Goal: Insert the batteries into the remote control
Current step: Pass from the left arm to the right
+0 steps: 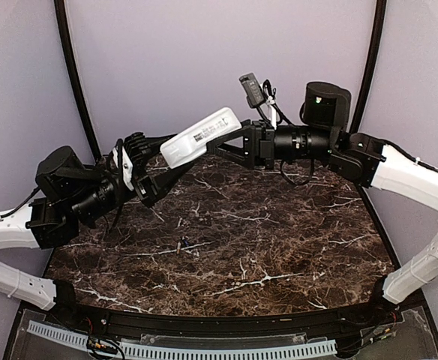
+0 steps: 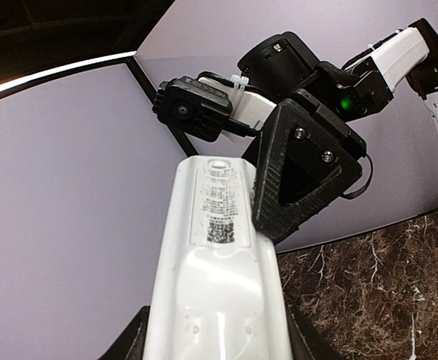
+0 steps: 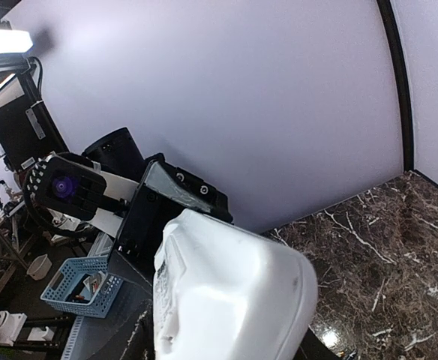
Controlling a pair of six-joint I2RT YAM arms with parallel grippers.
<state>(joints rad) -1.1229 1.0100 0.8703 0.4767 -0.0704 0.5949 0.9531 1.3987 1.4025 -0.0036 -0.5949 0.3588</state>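
The white remote control (image 1: 200, 137) hangs in the air over the back of the table, held at its left end. My left gripper (image 1: 174, 154) is shut on its left end and my right gripper (image 1: 231, 142) is part open around its right end. In the left wrist view the remote (image 2: 219, 247) runs up between my left fingers, its labelled back facing the camera, with one right finger (image 2: 305, 169) against its far end. In the right wrist view the remote (image 3: 234, 292) fills the bottom and hides my right fingers. A tiny dark thing (image 1: 182, 244) on the table may be a battery.
The dark marble tabletop (image 1: 279, 225) lies below both arms. Black frame posts (image 1: 76, 82) stand at the back corners. A white slotted strip (image 1: 181, 349) runs along the front edge. A blue basket (image 3: 80, 289) sits off the table.
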